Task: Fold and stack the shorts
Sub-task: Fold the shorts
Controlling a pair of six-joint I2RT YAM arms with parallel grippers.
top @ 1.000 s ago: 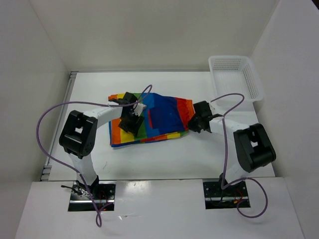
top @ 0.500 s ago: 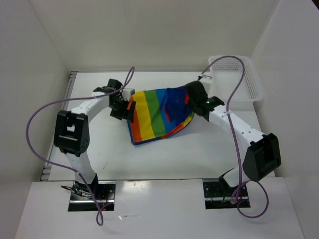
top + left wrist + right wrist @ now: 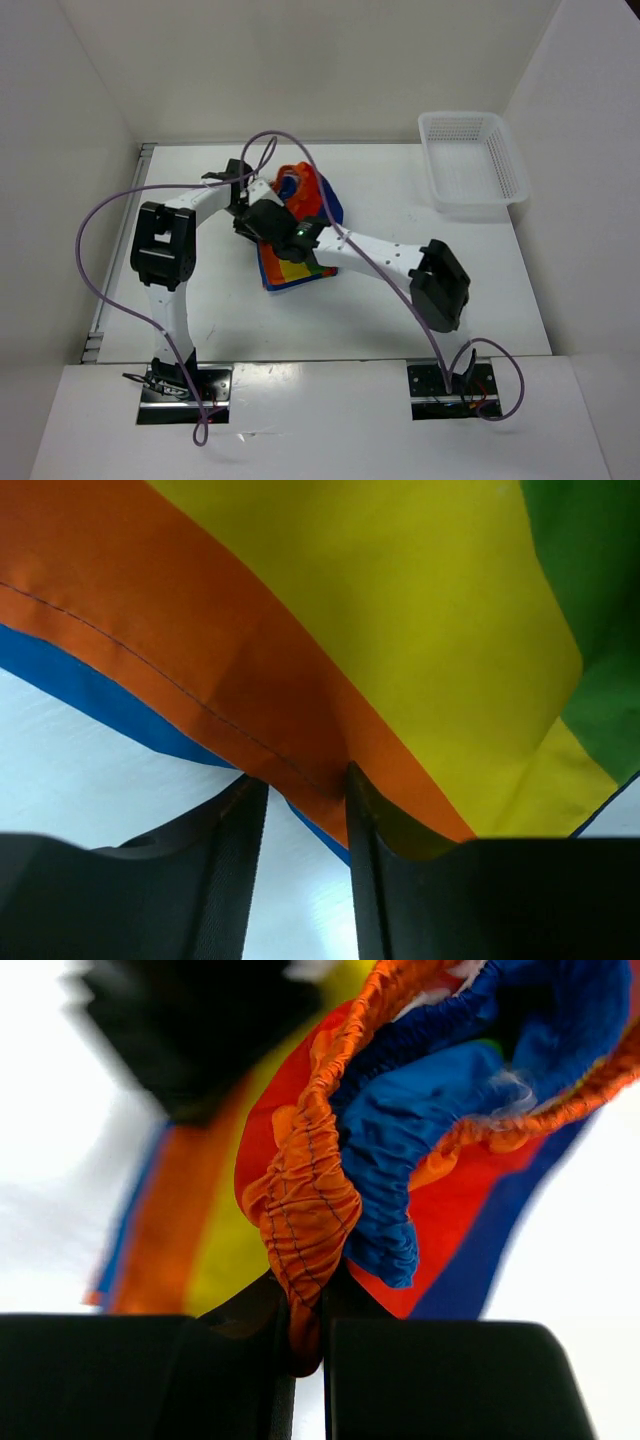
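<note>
Starting at the near edge, purple cables [image 3: 88, 250] loop up from the two bases over the white table [image 3: 480, 300]. The right arm [image 3: 385, 258] slants from the near right across the middle into the left half of the table. Its forearm and wrist cover part of the cloth in the overhead view (a green light shows on the wrist). The left arm [image 3: 165, 255] rises along the left side and bends inward. At the far right corner stands a white mesh basket [image 3: 472, 203], well apart from both arms and from the cloth.

The shorts [image 3: 288, 274] lie left of the table's centre, between the two wrists. The right gripper [image 3: 308, 1305] is clamped on the gathered orange waistband, which bulges up out of its closed fingers. The left gripper [image 3: 300, 785] meets the cloth from the left. Its fingers stand apart, with the table showing through the gap, and an orange hem lies across their tips.

In the left wrist view, bands of orange, yellow and green spread smooth, edged in blue. At the waistband, ruched orange elastic wraps crumpled blue cloth, with red and dark blue panels beyond. From above, the near part lies flat on the table and the far part is bunched in an orange-red heap.
</note>
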